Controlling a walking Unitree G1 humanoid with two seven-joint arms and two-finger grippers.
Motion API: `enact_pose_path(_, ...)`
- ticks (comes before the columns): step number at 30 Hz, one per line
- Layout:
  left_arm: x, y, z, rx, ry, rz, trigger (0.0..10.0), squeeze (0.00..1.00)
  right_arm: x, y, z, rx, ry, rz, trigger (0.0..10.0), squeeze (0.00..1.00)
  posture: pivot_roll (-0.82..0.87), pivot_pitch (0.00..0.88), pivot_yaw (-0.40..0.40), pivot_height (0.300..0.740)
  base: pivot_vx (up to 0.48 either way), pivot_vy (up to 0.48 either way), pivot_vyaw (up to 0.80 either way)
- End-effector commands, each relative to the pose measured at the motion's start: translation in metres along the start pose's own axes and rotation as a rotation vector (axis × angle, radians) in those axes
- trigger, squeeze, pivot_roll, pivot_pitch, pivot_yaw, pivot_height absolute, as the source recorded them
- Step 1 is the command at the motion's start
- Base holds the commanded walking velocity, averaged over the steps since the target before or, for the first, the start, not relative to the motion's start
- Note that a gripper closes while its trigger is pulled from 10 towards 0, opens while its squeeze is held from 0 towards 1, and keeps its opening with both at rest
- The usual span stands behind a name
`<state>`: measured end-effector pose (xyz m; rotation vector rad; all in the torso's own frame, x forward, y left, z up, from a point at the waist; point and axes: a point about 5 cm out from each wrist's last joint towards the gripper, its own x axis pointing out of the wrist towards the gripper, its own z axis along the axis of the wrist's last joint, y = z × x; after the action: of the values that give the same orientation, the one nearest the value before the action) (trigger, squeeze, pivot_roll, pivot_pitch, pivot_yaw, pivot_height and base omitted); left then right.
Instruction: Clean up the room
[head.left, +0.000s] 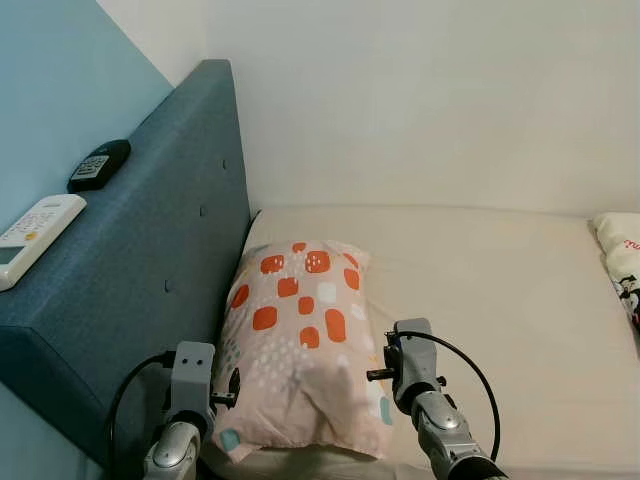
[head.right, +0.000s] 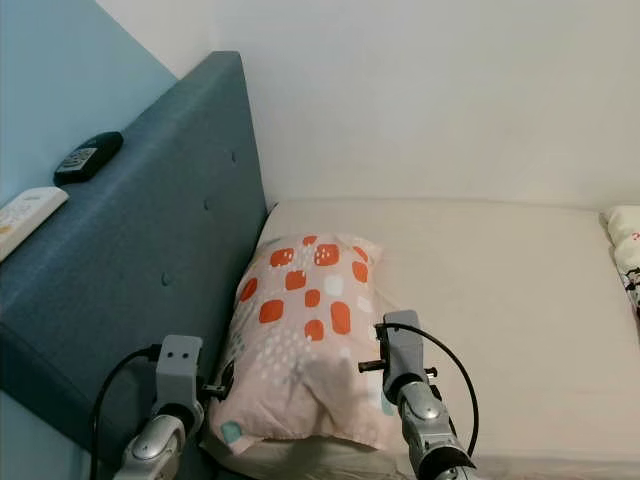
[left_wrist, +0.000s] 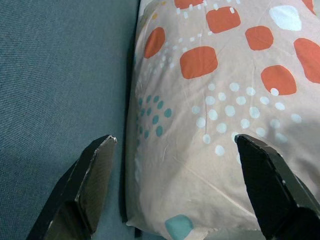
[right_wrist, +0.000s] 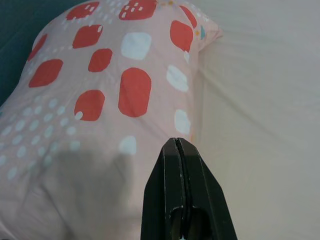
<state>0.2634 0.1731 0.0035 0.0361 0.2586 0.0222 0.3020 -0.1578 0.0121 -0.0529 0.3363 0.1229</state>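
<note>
A pink pillow (head.left: 300, 345) with orange squares, white squares and little white and teal dots lies on a cream bed (head.left: 500, 310). The pillow sits at the left end of the bed, with its left side just beside the tall blue headboard (head.left: 150, 260).

The left gripper (left_wrist: 175, 170) hangs over the near left corner of the pillow. Its two black fingers (left_wrist: 95, 175) are spread wide apart, one over the headboard side and one over the pillow. It holds nothing.

The right gripper (right_wrist: 180, 150) hangs over the near right part of the pillow, close to its edge by the sheet. Its two fingers are pressed tight together, and nothing is between them.

On top of the headboard, at the left, lie two remotes. The white remote (head.left: 35, 235) is nearer and the black remote (head.left: 98, 165) is farther back. They have buttons, but the writing on them is too small to read.

At the far right edge of the bed lies a white pillow (head.left: 620, 260) with red and black cartoon prints. No words can be read on it.
</note>
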Motion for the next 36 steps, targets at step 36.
enact_pose_path(36, 0.0000, -0.0035, 0.0042, 0.039, -0.018, -0.036, 10.0, 0.00, 0.0019, -0.0044, 0.0060, 0.022, -0.022, -0.011, 10.0, 0.00, 0.03, 0.090, -0.039, 0.628, 0.000, 0.000, 0.00)
